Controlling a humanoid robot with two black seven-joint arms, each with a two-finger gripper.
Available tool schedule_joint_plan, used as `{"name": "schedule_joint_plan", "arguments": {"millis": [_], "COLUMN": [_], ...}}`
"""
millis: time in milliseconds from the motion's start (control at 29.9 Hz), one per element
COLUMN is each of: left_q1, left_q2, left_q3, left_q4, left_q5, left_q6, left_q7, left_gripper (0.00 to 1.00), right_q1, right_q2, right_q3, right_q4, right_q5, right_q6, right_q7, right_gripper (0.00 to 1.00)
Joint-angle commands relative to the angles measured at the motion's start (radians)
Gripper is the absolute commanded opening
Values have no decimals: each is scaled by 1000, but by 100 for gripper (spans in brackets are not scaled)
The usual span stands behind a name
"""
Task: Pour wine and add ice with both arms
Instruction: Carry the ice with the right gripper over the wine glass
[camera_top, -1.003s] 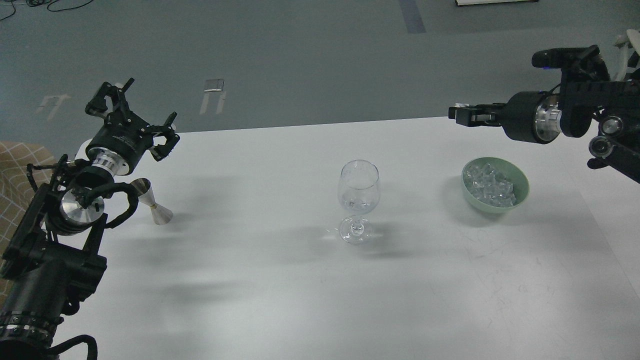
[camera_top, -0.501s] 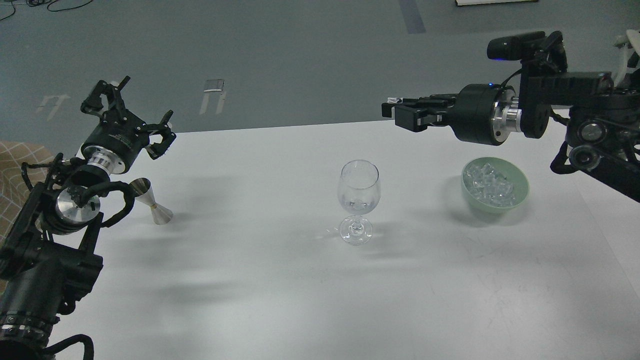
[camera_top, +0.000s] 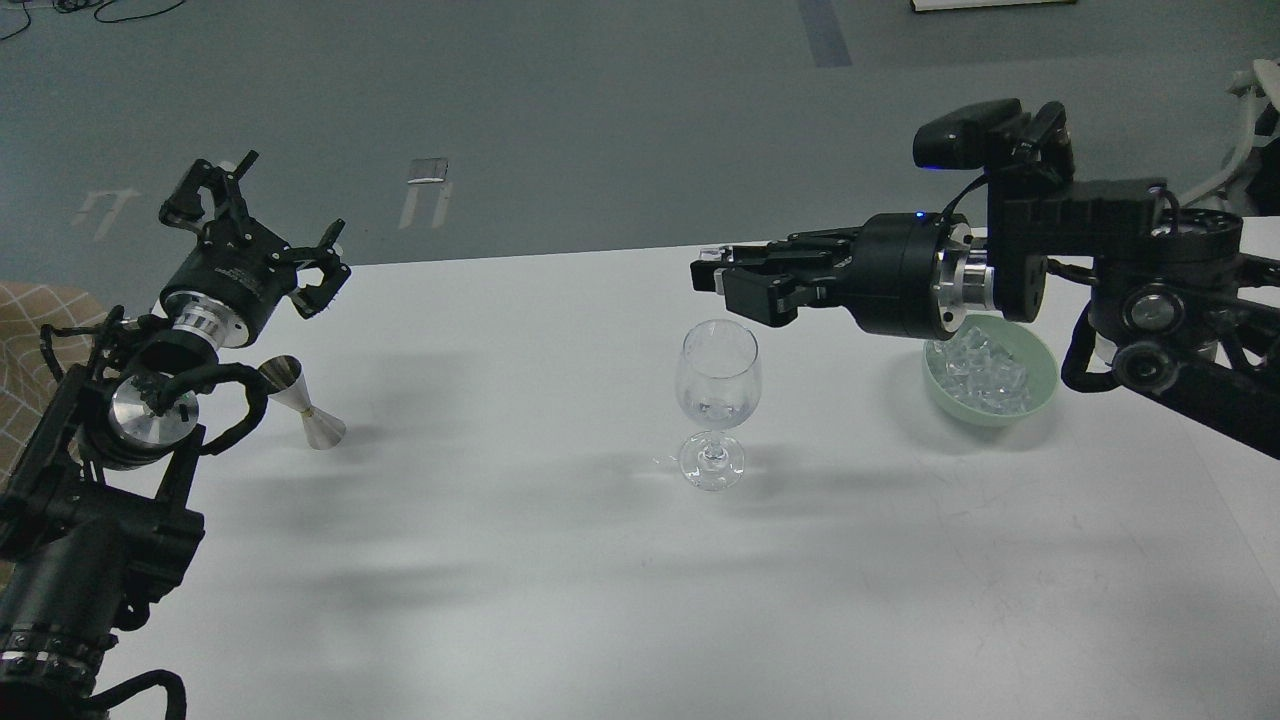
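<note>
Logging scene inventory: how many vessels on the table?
3: steel jigger at left by the left arm, wine glass in the centre, green bowl of ice at right, partly hidden by the right arm.

1 wine glass (camera_top: 718, 385), 1 green bowl (camera_top: 1040, 395), many ice cubes (camera_top: 985, 372) inside, too many to count, 1 metal jigger (camera_top: 305, 405), 2 robot arms, left (camera_top: 120, 440) & right (camera_top: 1100, 280), 1 table (camera_top: 560, 600)

Probably a robotics lab or test hall: a plain white surface (camera_top: 560, 600) stands on bare grey-green floor (camera_top: 600, 120) marked with tape strips (camera_top: 428, 190) toward 11 o'clock, loose cables (camera_top: 90, 8) trail at the far 10 o'clock corner, and cable-looped black arms (camera_top: 120, 440) frame the view
</note>
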Motion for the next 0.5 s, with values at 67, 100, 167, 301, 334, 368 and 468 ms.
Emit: {"name": "schedule_joint_plan", "arguments": {"millis": [67, 100, 167, 301, 334, 368, 468], "left_q1": [8, 8, 9, 9, 9, 9, 9], "left_q2": [0, -2, -6, -11, -13, -11, -10], "left_q3": [2, 2, 2, 2, 2, 2, 2], "left_q4": [0, 0, 0, 0, 0, 0, 0], "left_q5": [0, 0, 0, 0, -2, -2, -2], "left_q6": [0, -1, 0, 0, 0, 0, -1], "left_q7": [0, 0, 0, 0, 0, 0, 0], "left_gripper": [98, 98, 98, 98, 98, 98, 98], "right_q1": [0, 0, -2, -3, -8, -12, -17], "right_q2": [-13, -15, -19, -20, -20, -20, -20], "right_q3": [-4, -4, -5, -7, -7, -10, -16], "right_q4": [29, 29, 26, 25, 23, 22, 22], "right_q5": [-2, -2, -2, -2, -2, -2, -2], "right_q6": [14, 14, 14, 14, 14, 14, 14], "right_q7": [-4, -4, -4, -5, -10, -15, -24], "right_gripper": [32, 32, 33, 33, 34, 34, 37]}}
